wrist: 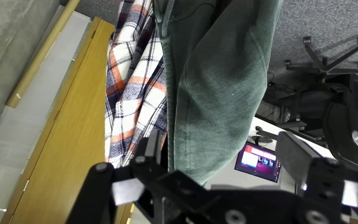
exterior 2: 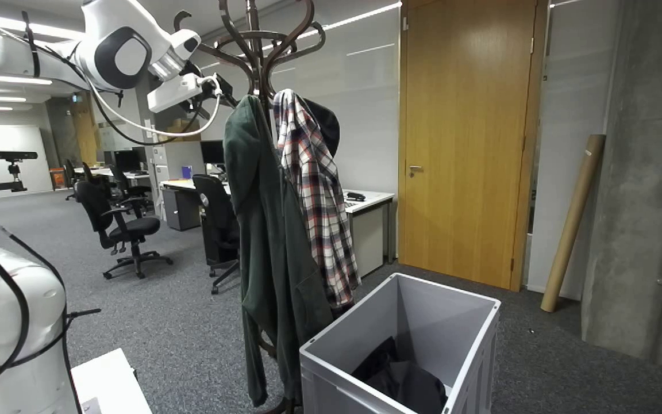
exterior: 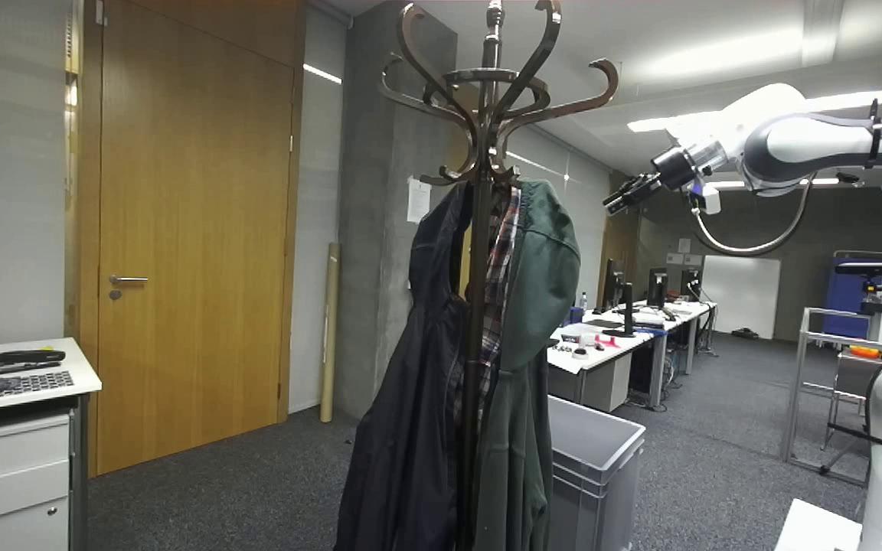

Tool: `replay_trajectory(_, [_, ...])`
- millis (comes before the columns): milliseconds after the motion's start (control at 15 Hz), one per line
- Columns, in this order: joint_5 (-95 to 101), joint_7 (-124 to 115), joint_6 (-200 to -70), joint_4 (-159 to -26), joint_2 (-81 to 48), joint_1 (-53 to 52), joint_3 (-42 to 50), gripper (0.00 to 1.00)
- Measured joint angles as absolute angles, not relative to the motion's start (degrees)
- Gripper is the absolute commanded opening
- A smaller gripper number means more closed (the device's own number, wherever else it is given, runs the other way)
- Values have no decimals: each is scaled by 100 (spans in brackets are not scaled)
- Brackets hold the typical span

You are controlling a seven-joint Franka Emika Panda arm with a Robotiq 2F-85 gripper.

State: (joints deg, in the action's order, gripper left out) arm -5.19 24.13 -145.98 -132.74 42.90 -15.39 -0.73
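My gripper (wrist: 224, 146) stands open, its two fingers wide apart and nothing gripped between them. Ahead of it in the wrist view hangs a green jacket (wrist: 222, 87), partly within the span of the fingers. Beside that, behind the left finger (wrist: 153, 146), is a plaid shirt (wrist: 132, 102). A dark wooden coat stand (exterior: 479, 321) carries these, plus a dark jacket (exterior: 406, 383). In an exterior view the gripper (exterior: 628, 195) is level with the top of the green jacket (exterior: 540, 268), with a gap visible between. Another exterior view shows the plaid shirt (exterior 2: 316, 201) more fully.
A grey bin (exterior 2: 331, 352) with dark cloth (exterior 2: 405, 379) inside stands on the floor by the coat stand. Curved hooks (exterior: 602, 84) spread from the stand's top. Office chairs (exterior 2: 130, 227), desks, a wooden door (exterior 2: 463, 144) and a leaning cardboard tube (exterior 2: 573, 224) are farther off.
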Motion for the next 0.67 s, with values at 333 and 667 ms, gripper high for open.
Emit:
replay_trajectory(333, [-521,2402,-15125,-13403,4234,-1598,-59,100])
replay_trajectory(667, [-521,2402,-15244,-13410,4180,-1659,-45,100])
